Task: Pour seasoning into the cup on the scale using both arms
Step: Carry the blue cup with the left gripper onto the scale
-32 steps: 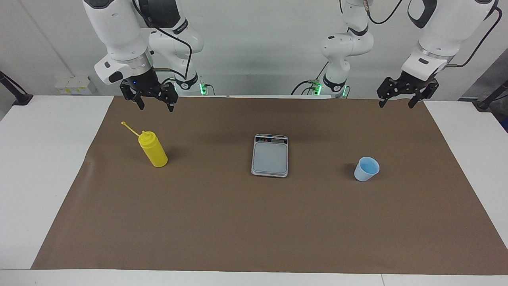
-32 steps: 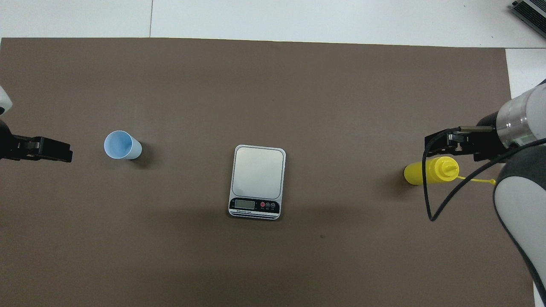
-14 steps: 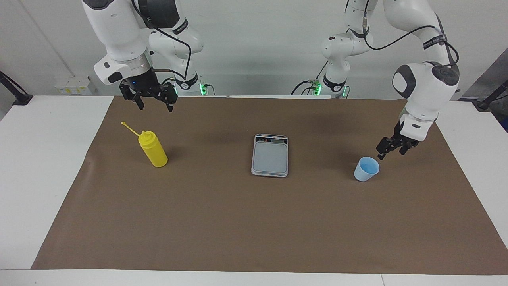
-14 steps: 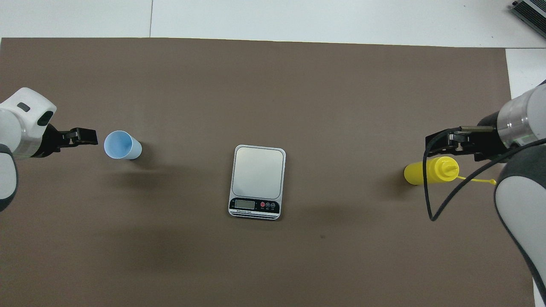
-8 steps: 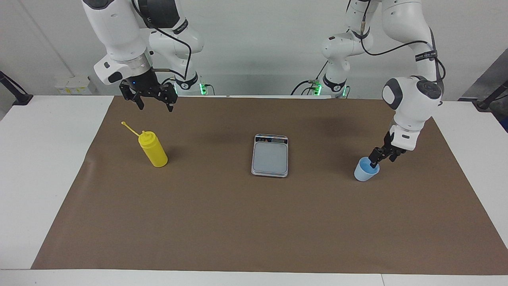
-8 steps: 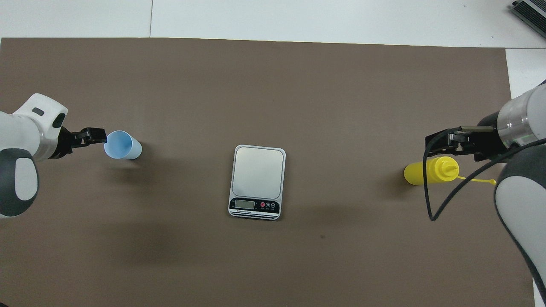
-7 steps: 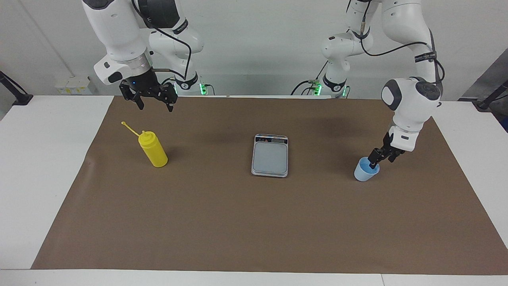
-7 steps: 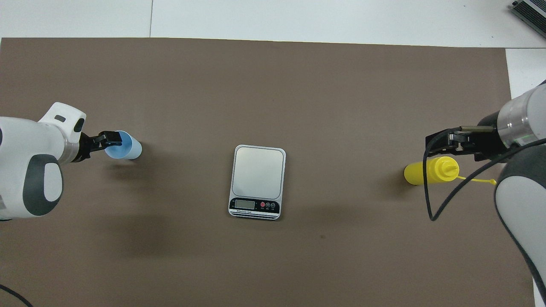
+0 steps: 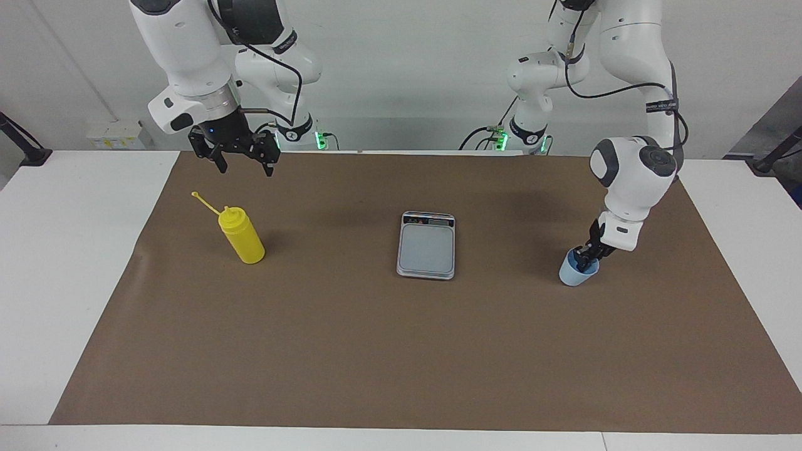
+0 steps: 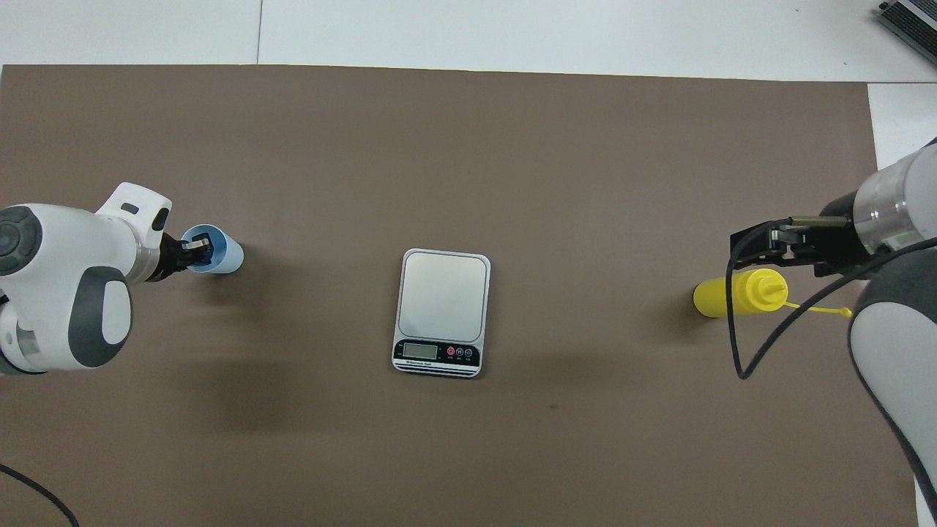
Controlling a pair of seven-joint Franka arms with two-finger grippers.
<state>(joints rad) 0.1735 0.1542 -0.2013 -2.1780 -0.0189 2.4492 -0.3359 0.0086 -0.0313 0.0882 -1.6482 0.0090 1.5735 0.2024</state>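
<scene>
Pinching left gripper [image 9: 586, 258]: closing on the rim of the cup [image 9: 570, 274], one finger inside it and one outside, on the side away from the scale.
Clock face: laid flat on the worktop [image 9: 75, 250] with the scale at its centre; 12 o'clock is farthest from the robots.
Cup: light blue, standing on the brown mat [image 9: 376, 344] at 9 o'clock from the scale, well apart from it.
Scale [image 9: 426, 247]: flat on the middle of the mat, platform bare, dark display strip on its 6 o'clock edge.
Right gripper [image 9: 243, 168]: fingers apart, holding nothing, waiting in the air over the mat near the seasoning.
Seasoning [image 9: 245, 241]: yellow squeeze bottle standing at 3 o'clock from the scale, well apart from it; cap strap sticks out toward 3 o'clock.
</scene>
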